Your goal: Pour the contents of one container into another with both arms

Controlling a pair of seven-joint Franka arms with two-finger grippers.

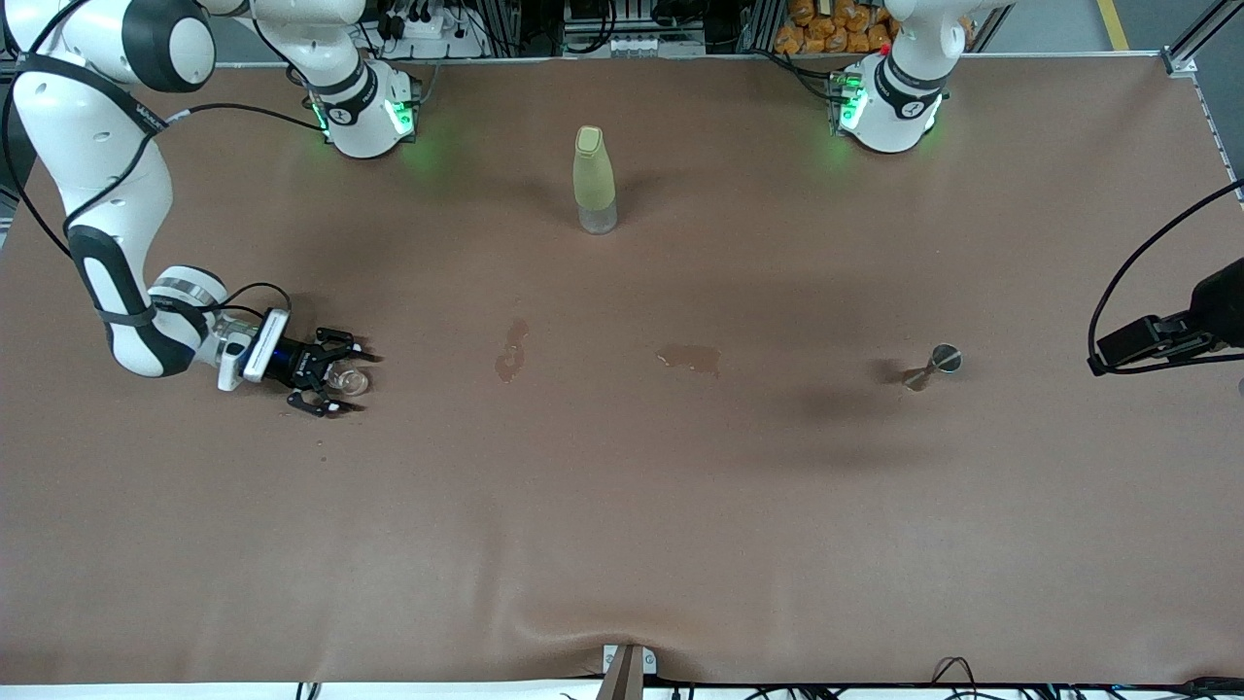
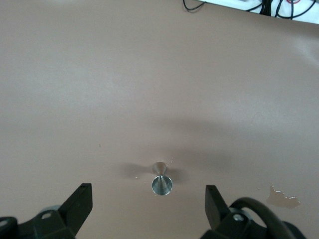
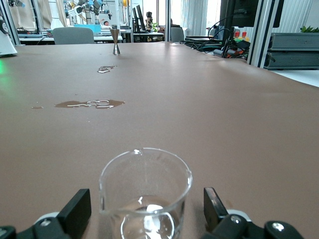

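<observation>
The right wrist view shows what the front view barely does: a clear glass beaker (image 3: 145, 196) standing upright on the brown table (image 1: 622, 506), between the spread fingers (image 3: 76, 211) of the right gripper (image 1: 335, 377), which are not touching it. A little clear liquid sits at its bottom. The left wrist view looks straight down on a small metal jigger (image 2: 162, 180), upright and seemingly empty, with the left gripper (image 2: 148, 201) over it, fingers wide and released, holding nothing. In the front view that gripper is at the right edge, the left arm itself out of frame.

A tall yellow bottle (image 1: 594, 180) with its cap on stands near the bases, well apart from the beaker. Two wet spill patches (image 1: 512, 350) lie on the table between the beaker and the jigger (image 1: 931, 367).
</observation>
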